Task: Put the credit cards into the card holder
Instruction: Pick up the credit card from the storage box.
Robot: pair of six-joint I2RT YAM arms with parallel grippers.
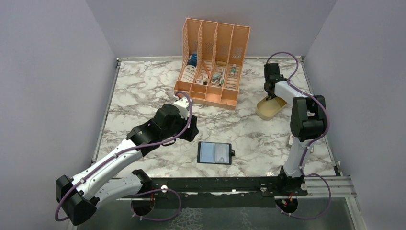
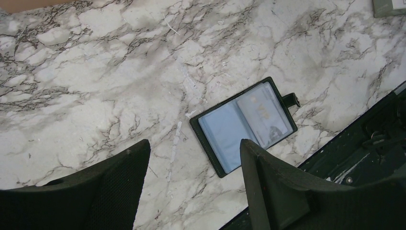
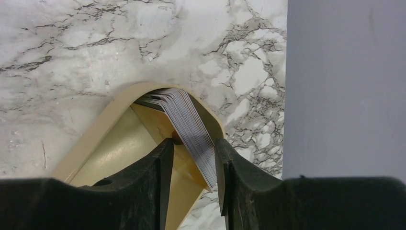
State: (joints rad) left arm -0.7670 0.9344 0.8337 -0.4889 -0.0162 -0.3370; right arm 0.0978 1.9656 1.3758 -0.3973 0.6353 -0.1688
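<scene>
The card holder [image 1: 215, 153] lies open and flat on the marble near the front edge, its snap tab pointing right; in the left wrist view the card holder [image 2: 244, 125] shows pale clear pockets. My left gripper [image 1: 193, 130] [image 2: 194, 143] hovers open and empty just left of it. The credit cards [image 3: 189, 122] stand as a fanned stack on edge in a beige oval dish [image 3: 103, 122] [image 1: 268, 109] at the right. My right gripper [image 3: 192, 142] [image 1: 273, 96] reaches down into the dish, its jaws narrowly open on either side of the stack's lower end.
A tall orange slotted organizer [image 1: 210, 62] with small items stands at the back middle. The right wall [image 3: 344, 86] runs close beside the dish. A black metal rail [image 1: 230, 184] borders the table's front edge just below the card holder.
</scene>
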